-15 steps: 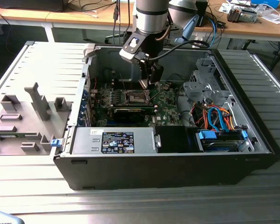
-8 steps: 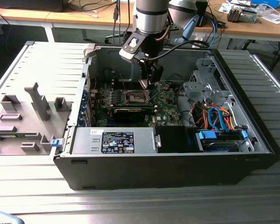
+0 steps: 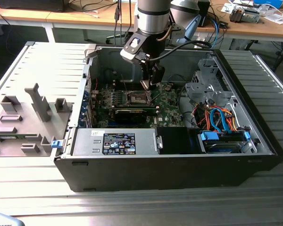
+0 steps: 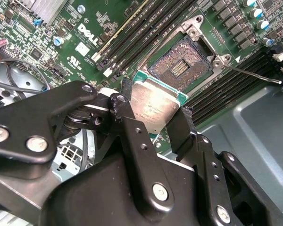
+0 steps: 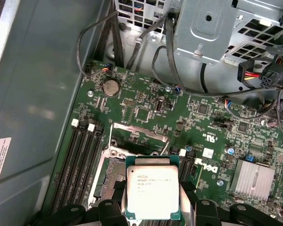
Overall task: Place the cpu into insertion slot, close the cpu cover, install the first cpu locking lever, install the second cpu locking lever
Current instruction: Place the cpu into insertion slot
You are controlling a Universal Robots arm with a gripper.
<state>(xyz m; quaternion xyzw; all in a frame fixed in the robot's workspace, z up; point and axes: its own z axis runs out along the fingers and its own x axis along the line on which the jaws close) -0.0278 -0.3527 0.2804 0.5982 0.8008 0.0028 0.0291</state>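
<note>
The cpu [image 5: 152, 190] is clamped by its edges between the jaws of the gripper [image 4: 153, 112] and held just above the insertion slot [image 4: 179, 63].

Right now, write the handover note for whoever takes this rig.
Tool: shut on the flat square silver-grey cpu, gripped by opposite edges.
Cpu: held above the green circuit board at the edge of the square dark-centred insertion slot, not seated.
Done: cpu picked up; slot bare; thin silvery cover frame looks raised.
Left: seating cpu, closing cover, both levers; one thin metal lever lies unlatched.
</note>
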